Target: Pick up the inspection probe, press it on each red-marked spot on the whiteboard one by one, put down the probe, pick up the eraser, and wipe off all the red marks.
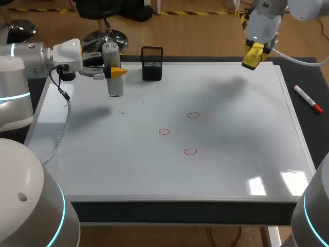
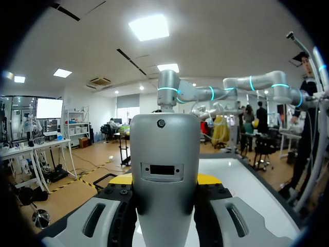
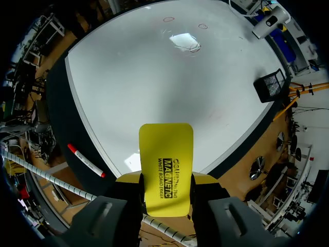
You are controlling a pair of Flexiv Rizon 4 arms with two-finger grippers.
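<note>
The inspection probe (image 1: pixel 114 77) is clamped in the left pincer (image 1: pixel 117 72) above the far left of the whiteboard (image 1: pixel 231 154), and the eraser (image 3: pixel 165 164) is clamped in the right pincer (image 1: pixel 254 56). Three red marks (image 1: pixel 164 132) are not yet wiped.

The grey cylindrical inspection probe (image 2: pixel 163 170) runs off the frame's edge and sits between the left fingers (image 2: pixel 209 178). The flat yellow eraser (image 3: pixel 165 164) hides only part of the right fingers (image 3: pixel 205 178). And those faint specks (image 1: pixel 122 112)? Too tiny to tell.

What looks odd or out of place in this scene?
Nothing is spilled or damaged. One oddity: the right end effector already holds the eraser while the left end effector holds the probe. A marker lies beside the whiteboard.
</note>
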